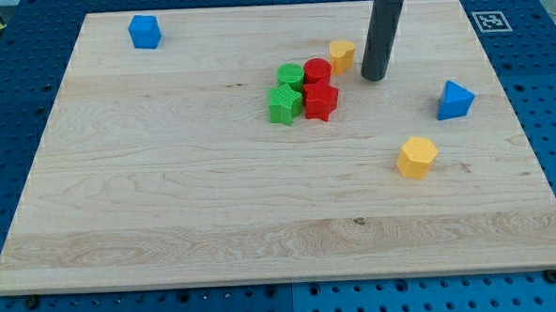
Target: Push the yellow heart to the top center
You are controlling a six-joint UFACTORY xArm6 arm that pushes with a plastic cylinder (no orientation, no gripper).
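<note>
The yellow heart (342, 54) lies on the wooden board (166, 180), right of centre in the upper part, touching the upper right of a red round block (317, 72). My tip (374, 77) stands just to the right of the yellow heart and slightly below it, with a small gap between them. The rod rises from there to the view's top edge.
A green round block (291, 77), a green star-like block (283, 105) and a red star-like block (321, 100) cluster left of and below the heart. A blue block (145, 32) sits at top left, a blue triangle (454, 100) at right, a yellow hexagon (416, 157) at lower right.
</note>
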